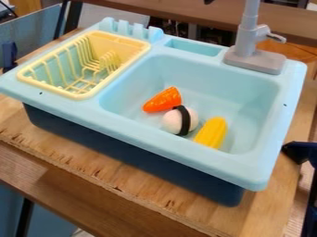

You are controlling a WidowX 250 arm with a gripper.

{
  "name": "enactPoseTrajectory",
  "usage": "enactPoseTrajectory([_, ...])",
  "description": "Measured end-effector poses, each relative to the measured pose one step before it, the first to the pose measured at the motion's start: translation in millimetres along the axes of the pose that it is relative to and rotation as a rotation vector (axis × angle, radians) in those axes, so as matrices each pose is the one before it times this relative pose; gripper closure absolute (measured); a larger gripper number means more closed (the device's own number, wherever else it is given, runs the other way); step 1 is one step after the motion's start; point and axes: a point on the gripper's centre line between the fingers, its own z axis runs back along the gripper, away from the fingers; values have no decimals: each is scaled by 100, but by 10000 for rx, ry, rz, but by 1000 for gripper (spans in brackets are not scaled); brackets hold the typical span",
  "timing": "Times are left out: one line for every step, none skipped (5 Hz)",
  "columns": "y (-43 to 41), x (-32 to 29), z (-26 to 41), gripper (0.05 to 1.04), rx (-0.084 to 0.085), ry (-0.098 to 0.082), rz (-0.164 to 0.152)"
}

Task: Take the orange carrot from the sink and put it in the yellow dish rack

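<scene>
Tabletop (139, 183), sink (238, 90) with three toys (170, 121).

Robot body: a small dark tip (208, 2) at the upper edge, near-black, narrow, its lower end blunt and slightly rounded. Surface reads as one uniform dark tone; finer detail (screws, cables, markings) too small to resolve.

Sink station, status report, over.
Orange toy, black-banded white toy and yellow toy corn lying close together in basin. Faucet at back rim; yellow rack beside basin.
</scene>
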Motion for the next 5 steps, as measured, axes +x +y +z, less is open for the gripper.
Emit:
enactPoseTrajectory([6,202,-813,84,71,298,-120])
enactPoseTrajectory([3160,1325,-2294,84,597,857,-558])
enactPoseTrajectory([1141,950,-73,84,733,-506,-316])
enactPoseTrajectory([704,896,-600,83,494,123,-184])
enactPoseTrajectory([420,-108,-1508,84,37,828,-306])
